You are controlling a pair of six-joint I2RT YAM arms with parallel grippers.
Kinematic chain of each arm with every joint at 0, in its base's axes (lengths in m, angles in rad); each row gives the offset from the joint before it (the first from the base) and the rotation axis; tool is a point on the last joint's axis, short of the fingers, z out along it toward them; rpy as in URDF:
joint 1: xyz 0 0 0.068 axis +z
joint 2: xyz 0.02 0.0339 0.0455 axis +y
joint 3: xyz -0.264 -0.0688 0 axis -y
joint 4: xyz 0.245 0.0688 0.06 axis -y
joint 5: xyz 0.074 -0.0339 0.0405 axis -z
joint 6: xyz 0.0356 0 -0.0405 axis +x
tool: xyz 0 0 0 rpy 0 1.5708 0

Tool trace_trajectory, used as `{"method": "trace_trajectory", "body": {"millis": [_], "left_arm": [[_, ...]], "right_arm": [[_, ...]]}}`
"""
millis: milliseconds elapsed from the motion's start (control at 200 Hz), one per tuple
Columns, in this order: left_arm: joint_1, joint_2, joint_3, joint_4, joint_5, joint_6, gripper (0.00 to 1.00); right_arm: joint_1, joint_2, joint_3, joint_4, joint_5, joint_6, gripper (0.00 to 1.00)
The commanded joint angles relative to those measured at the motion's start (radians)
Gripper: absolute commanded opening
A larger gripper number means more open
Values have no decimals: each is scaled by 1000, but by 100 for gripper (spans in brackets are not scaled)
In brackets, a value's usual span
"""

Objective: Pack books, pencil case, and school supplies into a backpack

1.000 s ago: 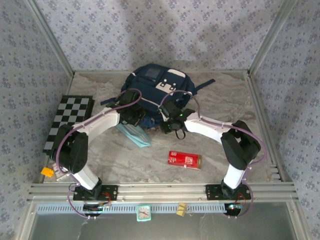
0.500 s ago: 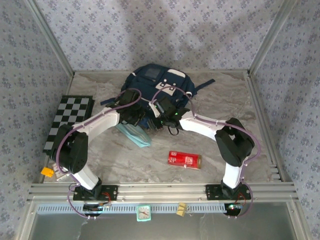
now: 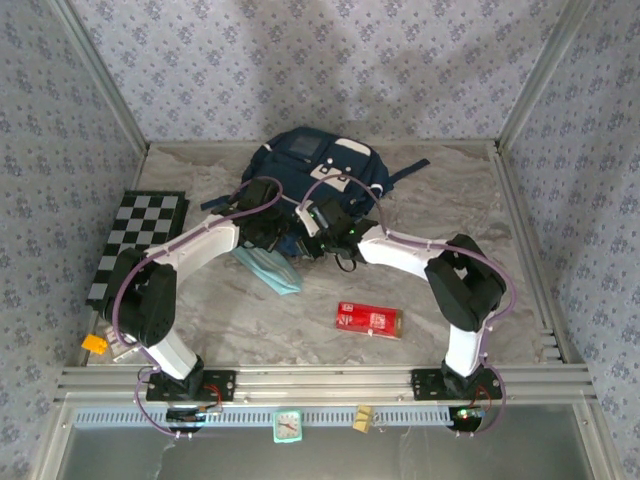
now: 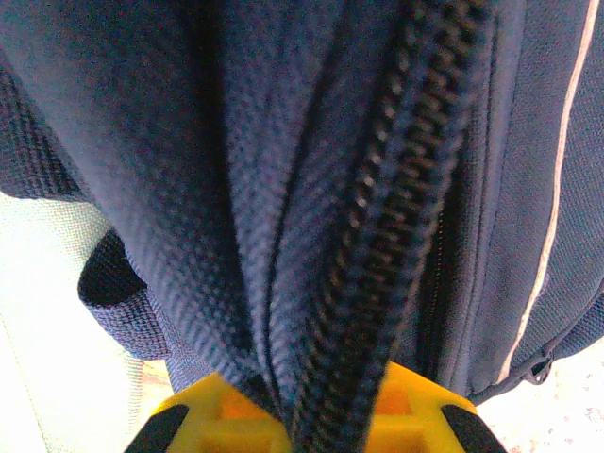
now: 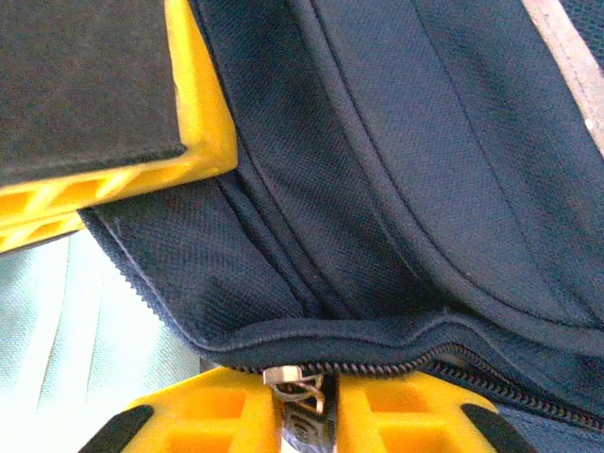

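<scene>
Closing in from the right, the right gripper [image 3: 322,222] now sits at the near side of the backpack [image 3: 320,160], where a second ago it already was, just a little farther to the right. Its elbow has swung left with it. In the right wrist view its fingers have drawn close together, with the small metal zip pull [image 5: 294,379] pinched between them. It looks like a grip just made, though I cannot judge how firm it is. The left gripper [image 3: 272,228] has not moved. It stays fully closed on a fold of the backpack's navy fabric, with the zip [image 4: 377,236] running down between its fingers, so it holds the bag steady at its near left side. The backpack itself lies where it was, at the middle of the far edge of the tabletop. The pale blue pencil case [image 3: 268,268] lies just beside the backpack on its near side, under the left arm. The red box [image 3: 368,319] lies apart toward the near edge, a little right of the middle. Neither is packed yet. With one gripper bracing the fabric and the other on the pull, the step in hand appears to be working the zip, probably to open the bag wider for these two things.
</scene>
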Motion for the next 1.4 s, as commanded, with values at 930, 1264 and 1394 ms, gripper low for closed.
{"method": "trace_trajectory", "body": {"millis": [930,1264,1394], "left_arm": [[-18,-21,71,27,-11,18,0],[-23,-20,83,24,-13,21,0],[-19,-33,81,18,-14,34,0]], "right_arm": [[-11,-124,-48,-160,19,92,11],[-4,-100,12,-148,19,8,7],[-18,-89,40,-216,84,54,0]]}}
